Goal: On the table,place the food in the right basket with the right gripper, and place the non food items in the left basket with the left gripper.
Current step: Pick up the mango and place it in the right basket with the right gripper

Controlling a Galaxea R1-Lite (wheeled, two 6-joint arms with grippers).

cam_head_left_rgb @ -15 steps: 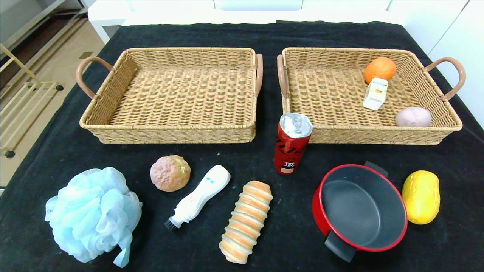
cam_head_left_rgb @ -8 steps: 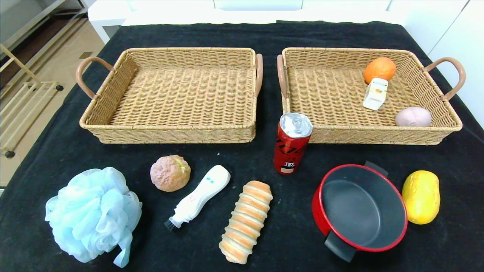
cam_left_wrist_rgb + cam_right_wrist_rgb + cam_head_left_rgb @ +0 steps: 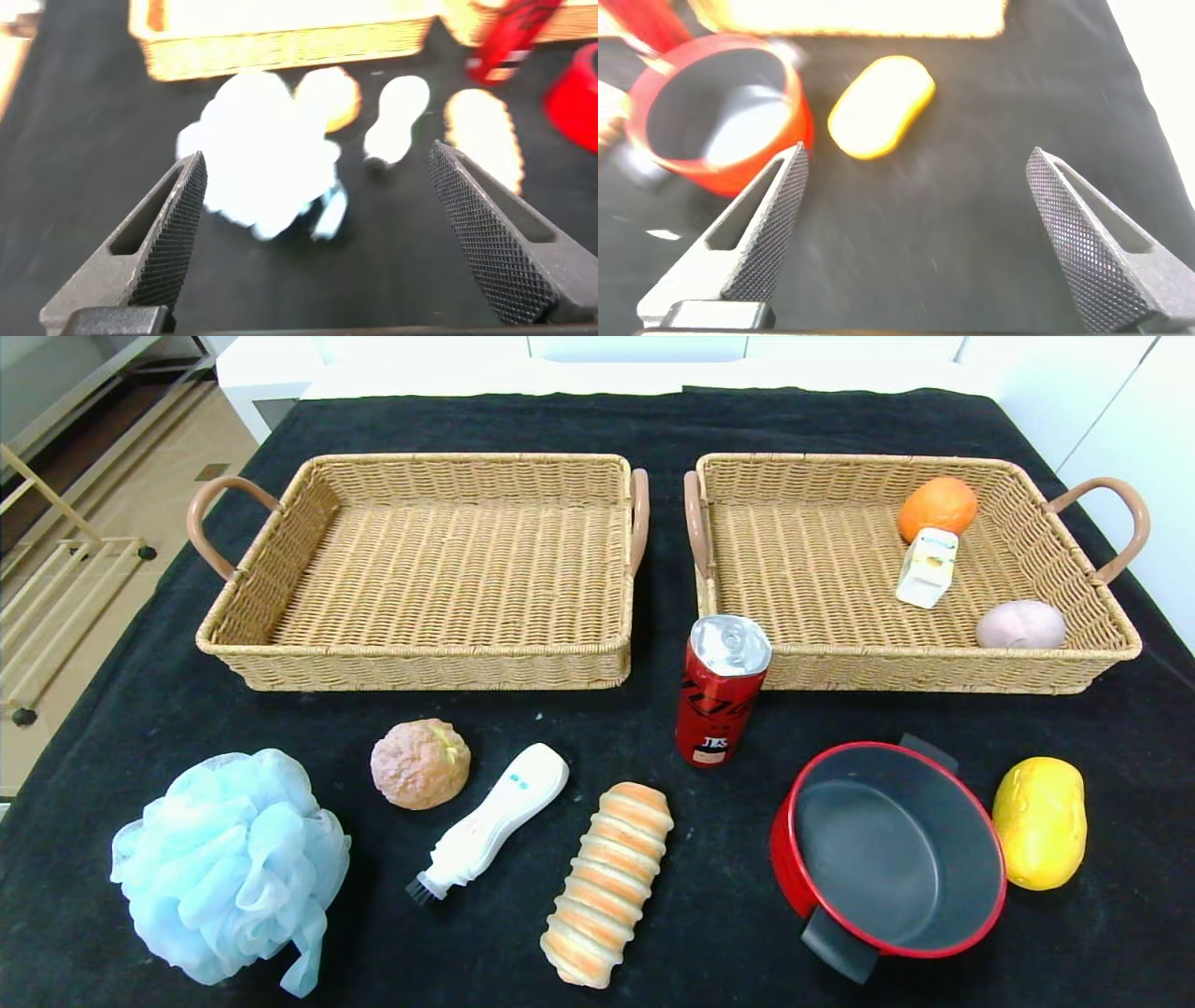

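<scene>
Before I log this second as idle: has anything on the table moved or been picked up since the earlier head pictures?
Nothing visibly changed in the head view. The blue bath pouf, brush, can, red pot, and yellow fruit lie where they were, and the left basket holds nothing. Neither end effector appears in the head view.

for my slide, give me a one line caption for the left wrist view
Open left tool above the black table, facing the blue bath pouf.
</scene>
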